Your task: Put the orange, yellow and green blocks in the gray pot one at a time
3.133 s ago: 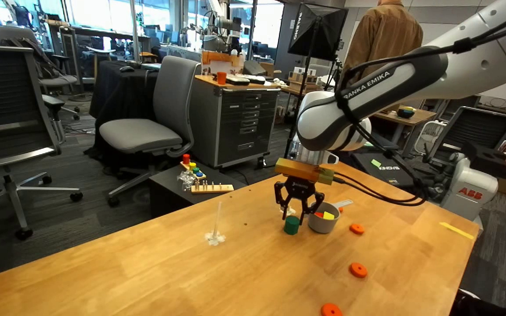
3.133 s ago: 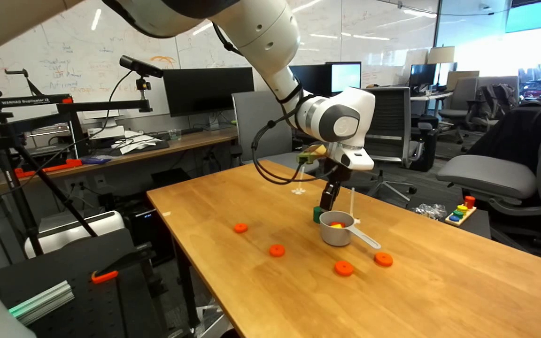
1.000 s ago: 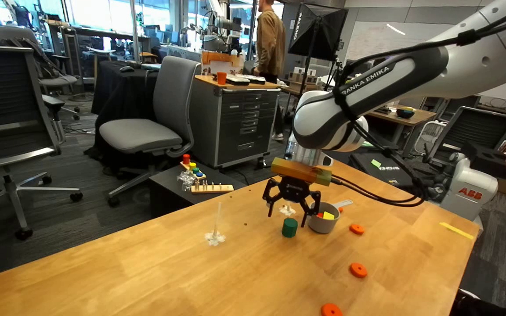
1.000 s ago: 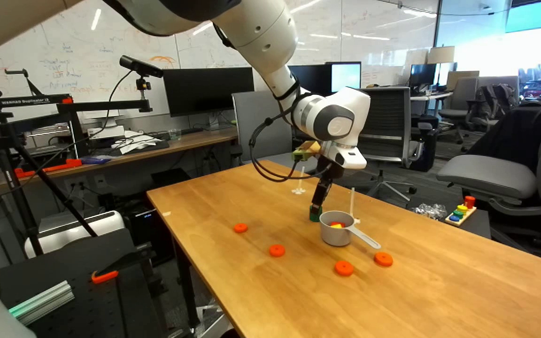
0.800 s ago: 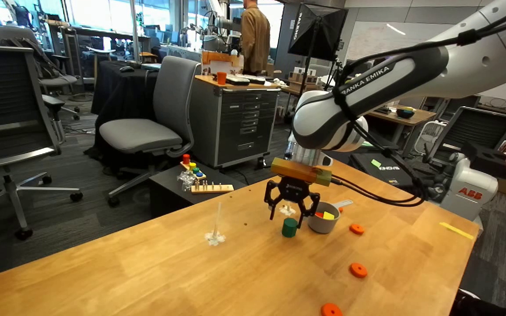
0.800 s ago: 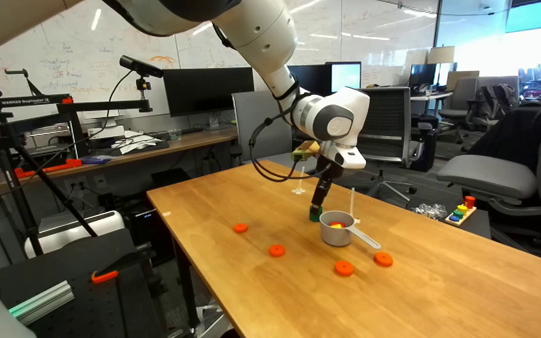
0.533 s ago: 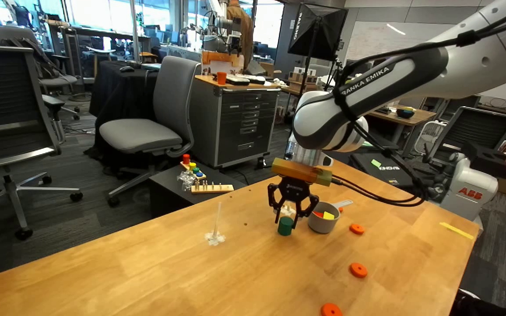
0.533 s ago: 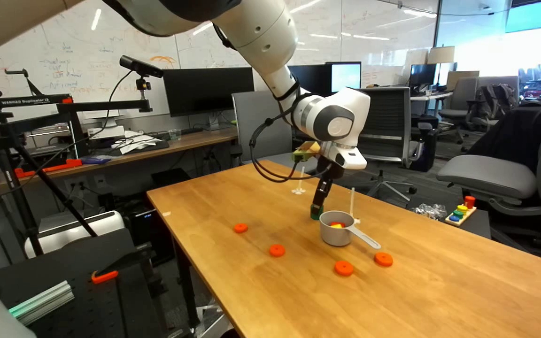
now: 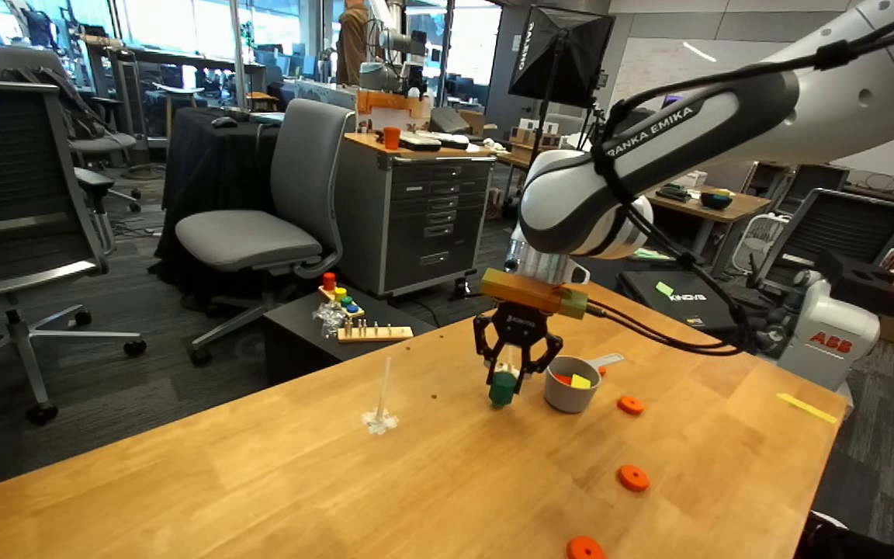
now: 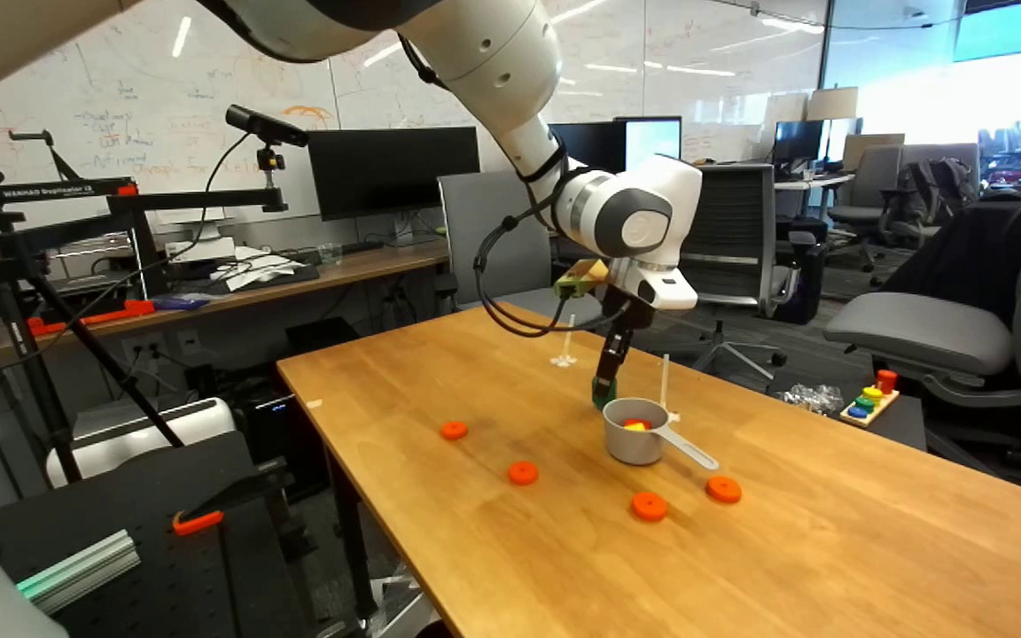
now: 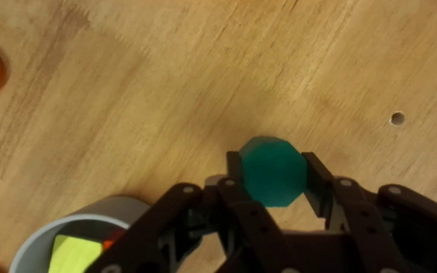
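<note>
Jaws and green octagonal block (image 11: 273, 172) have both risen slightly since the earlier frame. State of hold: the jaws are closed in on the block, one tip against each side, as the wrist view shows; in an exterior view, the block's lower part projects below the tips. It appears just off the tabletop (image 9: 416, 481), but clearance underneath cannot be confirmed. In both exterior views, the block is just left of the gray measuring cup (image 9: 569, 401), outside its rim. The yellow block (image 9: 580, 382) and the red-orange block (image 9: 563, 380) are already inside.

Handling, by estimate: treat the block as light, stiff and not fragile; wood or hard plastic is likely. Moderate closing force should be enough. Take hold on two opposite flats, at or below mid-height. Avoid corners: smooth facets may slip or turn there. The present hold seems to bear on flats, but rather high, so the block could tilt if it strikes the rim. Raise it above the rim, carry it right, and release low beside the yellow block.
</note>
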{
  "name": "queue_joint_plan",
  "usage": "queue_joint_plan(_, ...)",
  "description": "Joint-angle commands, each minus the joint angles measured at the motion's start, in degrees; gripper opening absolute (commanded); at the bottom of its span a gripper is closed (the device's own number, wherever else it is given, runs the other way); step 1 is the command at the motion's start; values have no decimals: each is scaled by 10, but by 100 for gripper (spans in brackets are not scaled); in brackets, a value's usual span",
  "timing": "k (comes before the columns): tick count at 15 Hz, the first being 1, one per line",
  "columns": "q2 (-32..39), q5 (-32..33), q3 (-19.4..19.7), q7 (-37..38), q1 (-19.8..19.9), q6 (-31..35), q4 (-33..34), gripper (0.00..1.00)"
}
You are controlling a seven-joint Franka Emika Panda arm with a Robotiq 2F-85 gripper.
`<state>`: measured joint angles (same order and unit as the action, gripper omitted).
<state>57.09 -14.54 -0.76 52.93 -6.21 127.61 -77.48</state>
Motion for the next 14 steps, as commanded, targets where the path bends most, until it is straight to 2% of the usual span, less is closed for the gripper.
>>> queue_joint_plan(1, -47, 13, 15, 10, -18, 6, -23, 20)
queue_joint_plan(5, -96, 15, 22, 18, -27, 28, -63, 20)
queue_joint_plan(14, -200, -14, 32, 22, 1, 151, -256, 20)
